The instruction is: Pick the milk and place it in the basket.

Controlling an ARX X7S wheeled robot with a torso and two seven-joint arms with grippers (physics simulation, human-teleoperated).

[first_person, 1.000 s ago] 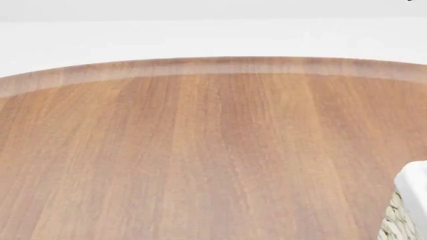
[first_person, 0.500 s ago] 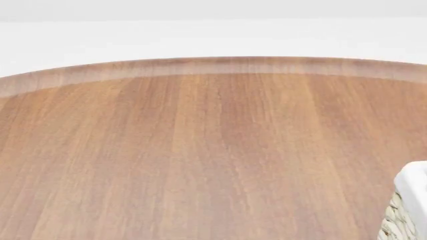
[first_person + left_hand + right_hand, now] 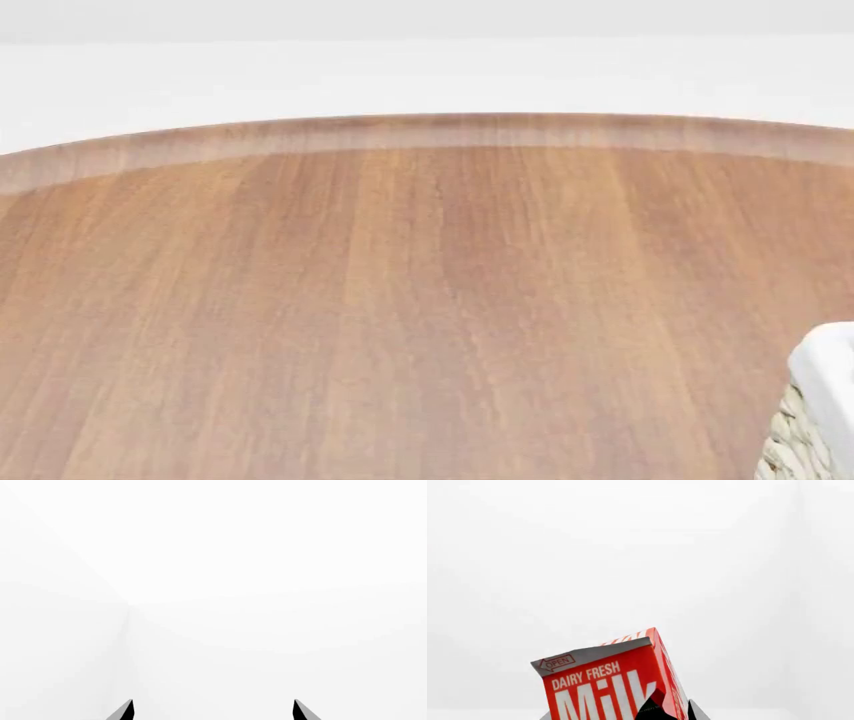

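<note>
The milk (image 3: 607, 685) shows only in the right wrist view: a red gable top with white "DAIRY FRESH Milk" lettering, tilted, against a blank white background. My right gripper (image 3: 627, 715) is shut on it, with dark fingertips (image 3: 654, 707) at the carton's sides. My left gripper (image 3: 213, 711) is open and empty, its two dark fingertips (image 3: 125, 711) wide apart before a white wall. A corner of the basket (image 3: 817, 410), white liner over woven wicker, shows at the head view's lower right. Neither gripper shows in the head view.
The round brown wooden table (image 3: 400, 300) fills the head view, with its curved far edge (image 3: 427, 130) against a white floor and wall. The orange juice carton and the flat box are out of view.
</note>
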